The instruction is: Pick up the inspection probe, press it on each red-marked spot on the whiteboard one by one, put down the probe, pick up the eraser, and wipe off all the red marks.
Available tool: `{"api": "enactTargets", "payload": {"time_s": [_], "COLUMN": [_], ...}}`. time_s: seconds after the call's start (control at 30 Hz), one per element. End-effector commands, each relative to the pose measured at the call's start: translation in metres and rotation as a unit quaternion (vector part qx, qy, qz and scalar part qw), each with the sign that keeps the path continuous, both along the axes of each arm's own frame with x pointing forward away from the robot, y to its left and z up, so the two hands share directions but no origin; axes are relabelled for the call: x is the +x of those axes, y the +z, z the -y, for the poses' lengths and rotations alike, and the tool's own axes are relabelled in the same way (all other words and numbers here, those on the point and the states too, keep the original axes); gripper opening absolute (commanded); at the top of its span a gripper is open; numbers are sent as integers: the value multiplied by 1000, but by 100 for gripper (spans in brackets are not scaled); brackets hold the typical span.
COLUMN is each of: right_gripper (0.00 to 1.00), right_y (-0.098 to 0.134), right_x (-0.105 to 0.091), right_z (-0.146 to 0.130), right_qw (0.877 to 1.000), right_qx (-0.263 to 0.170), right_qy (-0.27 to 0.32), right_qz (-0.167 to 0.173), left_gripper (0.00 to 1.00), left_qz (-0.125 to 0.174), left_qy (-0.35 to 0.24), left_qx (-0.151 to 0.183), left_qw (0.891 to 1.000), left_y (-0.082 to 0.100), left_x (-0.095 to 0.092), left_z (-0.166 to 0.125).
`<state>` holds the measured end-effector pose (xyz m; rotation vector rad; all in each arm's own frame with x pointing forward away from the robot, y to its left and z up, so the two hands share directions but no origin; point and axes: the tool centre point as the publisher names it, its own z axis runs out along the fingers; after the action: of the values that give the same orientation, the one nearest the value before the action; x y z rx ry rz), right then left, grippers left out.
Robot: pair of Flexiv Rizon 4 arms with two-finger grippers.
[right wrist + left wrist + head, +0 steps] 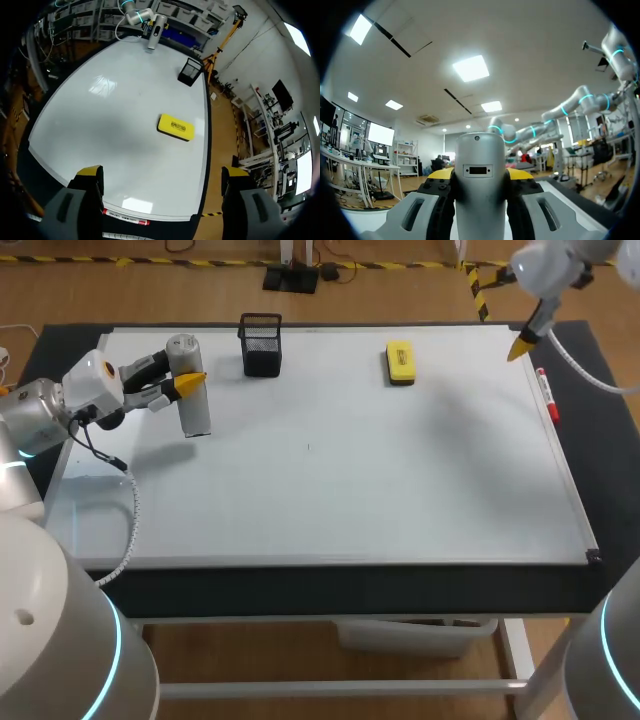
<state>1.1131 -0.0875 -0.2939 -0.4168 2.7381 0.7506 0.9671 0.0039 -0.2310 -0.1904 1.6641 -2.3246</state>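
Presently, left claw [188, 382]: clenched on silver cylindrical inspection probe [196, 415], one finger on each side.
Probe position: upright, over white whiteboard [330, 490], near its far left corner.
Right claw [162, 171]: released, fingers wide apart, above the far right corner.
Yellow block eraser [400, 361]: flat on whiteboard, near far edge, right of middle.
Black mesh holder [261, 345]: far edge, near probe.
Red marker pen [546, 395]: along right edge.
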Motion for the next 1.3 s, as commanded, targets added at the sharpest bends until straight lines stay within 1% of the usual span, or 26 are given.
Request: {"api": "enactTargets", "payload": {"time_s": [0.03, 0.53, 0.57, 0.6, 0.67, 0.7, 0.73, 0.77, 0.8, 0.83, 0.87, 0.93, 1.0, 1.2, 1.23, 1.27, 1.3], "right_gripper": [100, 100, 100, 100, 100, 100, 100, 100, 100, 100, 100, 100, 100, 100, 100, 100, 100], "right_y": [0, 0, 0, 0, 0, 0, 0, 0, 0, 0, 0, 0, 0, 0, 0, 0, 0], "right_x": [-4, -4, -4, -4, -4, -4, -4, -4, -4, -4, -4, -4, -4, -4, -4, -4, -4], "right_z": [1, 1, 1, 1, 1, 1, 1, 1, 1, 1, 1, 1, 1, 1, 1, 1, 1], "right_qw": [1000, 1000, 1000, 1000, 1000, 1000, 1000, 1000, 1000, 1000, 1000, 1000, 1000, 1000, 1000, 1000, 1000], "right_qx": [1, 1, 1, 1, 1, 1, 1, 1, 1, 1, 1, 1, 1, 1, 1, 1, 1], "right_qy": [-4, -4, -4, -4, -4, -4, -4, -4, -4, -4, -4, -4, -4, -4, -4, -4, -4], "right_qz": [8, 8, 8, 8, 8, 8, 8, 8, 8, 8, 8, 8, 8, 8, 8, 8, 8], "left_gripper": [0, 0, 0, 0, 0, 0, 0, 0, 0, 0, 0, 0, 0, 0, 0, 0, 0], "left_qz": [1, 1, -5, -7, -15, -18, -22, -22, -30, -31, -25, -24, -16, -7, -8, -9, -7], "left_qy": [1, 1, 2, 0, -6, -13, -19, -21, -30, -34, -33, -42, -47, -62, -67, -70, -70], "left_qx": [-1, -1, 6, 4, 11, 4, 4, 11, -6, -6, 8, 6, 15, 11, 8, -4, -5], "left_qw": [1000, 1000, 1000, 1000, 1000, 1000, 1000, 999, 999, 999, 999, 999, 999, 998, 998, 997, 997], "left_y": [0, 0, 0, 0, 1, 3, 5, 5, 5, 6, 8, 14, 21, 42, 45, 49, 52], "left_x": [0, 0, 1, 3, 9, 13, 17, 22, 27, 33, 37, 46, 53, 75, 79, 84, 88], "left_z": [0, 0, 3, 4, 8, 9, 11, 13, 14, 15, 17, 21, 25, 33, 34, 34, 35]}}
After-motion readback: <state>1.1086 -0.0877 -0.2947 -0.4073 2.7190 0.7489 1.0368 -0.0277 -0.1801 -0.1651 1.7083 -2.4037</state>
